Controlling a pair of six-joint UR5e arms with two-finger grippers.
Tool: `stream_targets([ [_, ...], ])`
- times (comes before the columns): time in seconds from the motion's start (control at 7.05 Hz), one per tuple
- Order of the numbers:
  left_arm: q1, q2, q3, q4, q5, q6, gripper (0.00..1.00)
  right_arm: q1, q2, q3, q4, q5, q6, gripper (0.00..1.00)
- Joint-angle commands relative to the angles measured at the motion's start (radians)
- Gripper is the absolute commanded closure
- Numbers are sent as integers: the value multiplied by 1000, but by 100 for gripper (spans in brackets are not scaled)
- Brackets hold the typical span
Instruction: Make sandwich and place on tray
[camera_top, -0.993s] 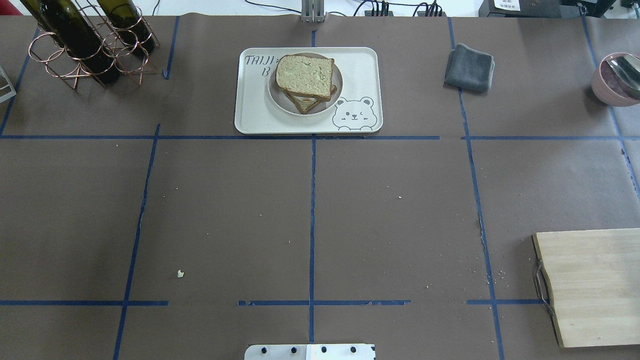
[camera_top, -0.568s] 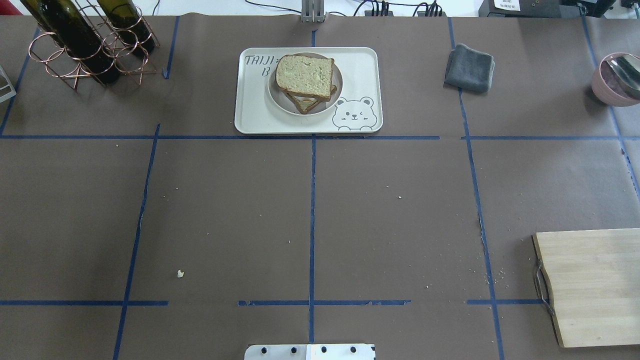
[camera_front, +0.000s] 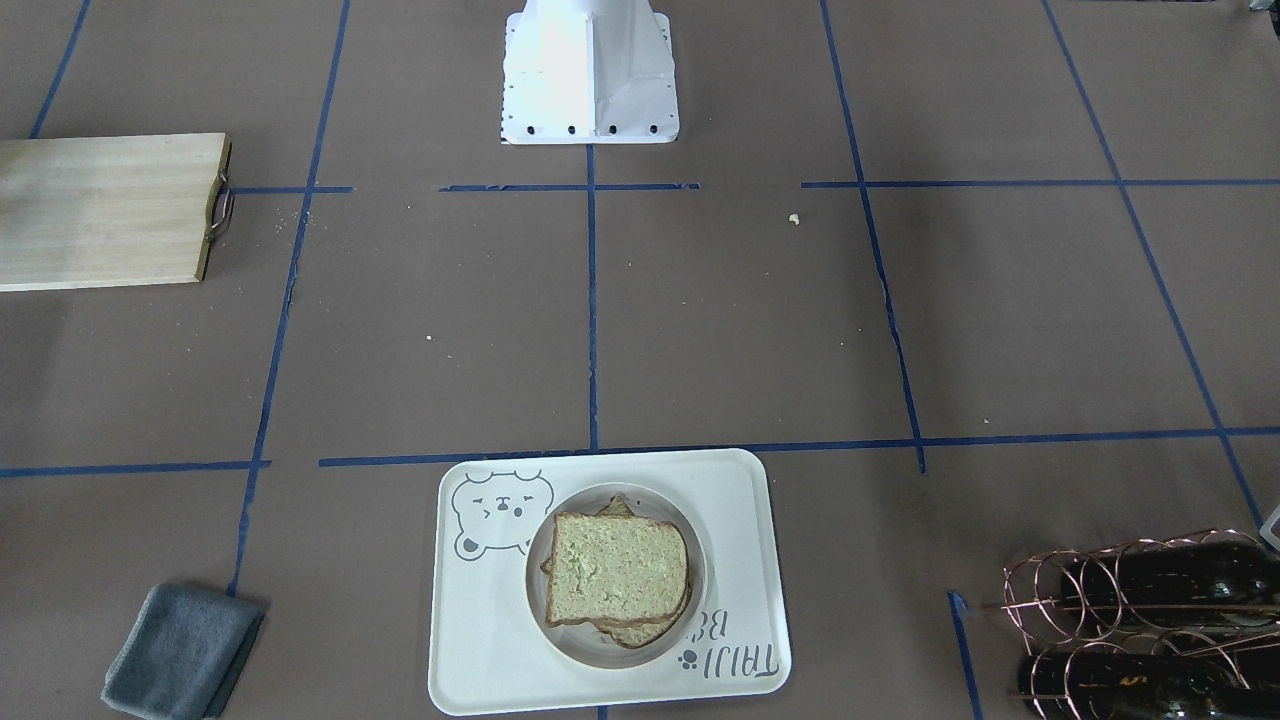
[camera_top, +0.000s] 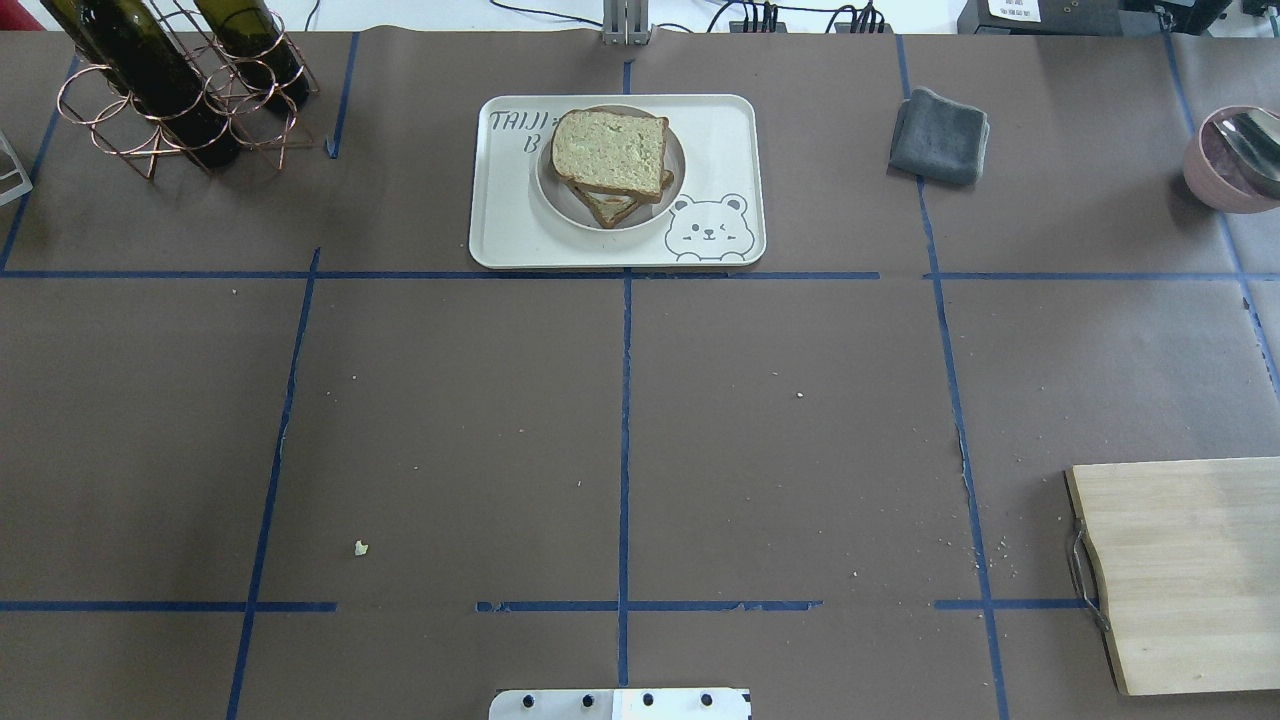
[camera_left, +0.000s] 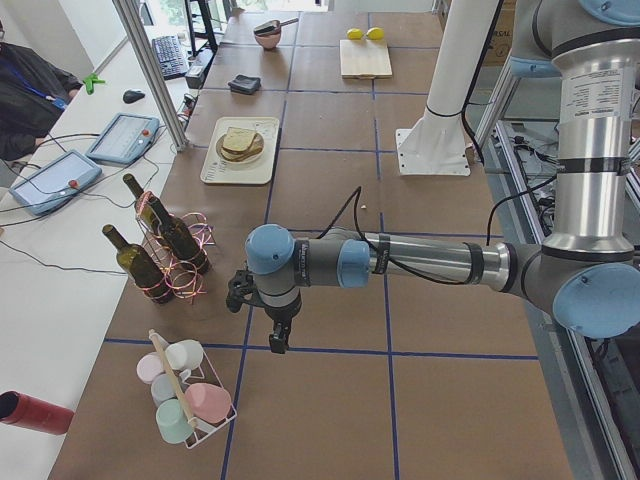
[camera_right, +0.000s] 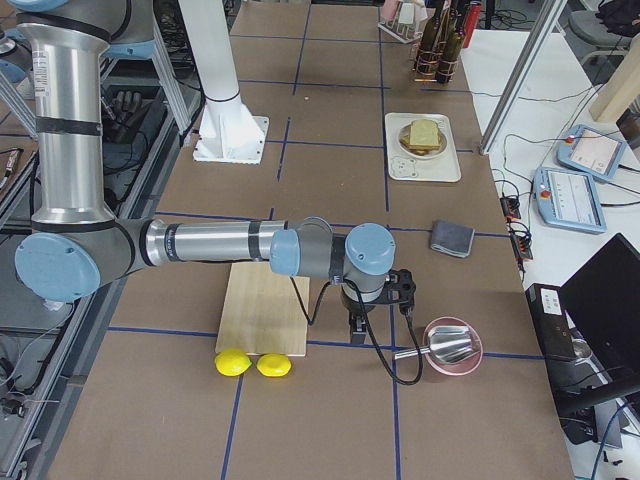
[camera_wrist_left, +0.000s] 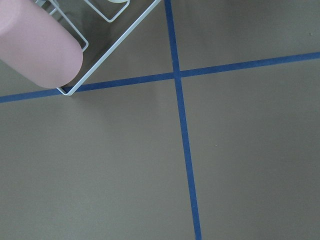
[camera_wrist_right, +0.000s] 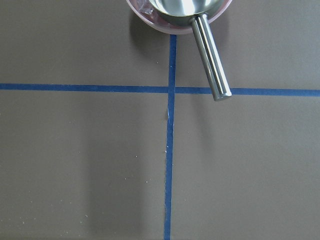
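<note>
The sandwich (camera_top: 610, 155), tan bread slices with one showing underneath the other, lies on a round white plate (camera_top: 556, 200) on the cream bear tray (camera_top: 720, 130) at the table's far middle. It also shows in the front-facing view (camera_front: 617, 570) on the tray (camera_front: 480, 640). My left gripper (camera_left: 278, 340) hangs over the table at the far left end, near a cup rack, seen only in the left side view. My right gripper (camera_right: 357, 328) hangs at the far right end by a pink bowl, seen only in the right side view. I cannot tell whether either is open or shut.
A copper rack with wine bottles (camera_top: 170, 90) stands at the back left. A grey cloth (camera_top: 938, 137) and a pink bowl with a metal scoop (camera_top: 1225, 160) lie at the back right. A wooden cutting board (camera_top: 1190, 570) lies front right, with two lemons (camera_right: 250, 363) beyond it.
</note>
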Motion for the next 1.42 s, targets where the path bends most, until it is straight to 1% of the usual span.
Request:
stream_targets([
  [0.0,-2,0,1,0,0,0,0,0,1,-3,-1,1,0,0],
  [0.43,-2,-1,-1,-2,0,0,0,-1,1,-3,0,1,-1,0],
  [0.99,-4,-6,-1,-2,0,0,0,-5,53,-11,0,-9,-3,0],
  [1.28,-4,-9,1,-2,2,0,0,-5,56,-32,2,-13,-4,0],
])
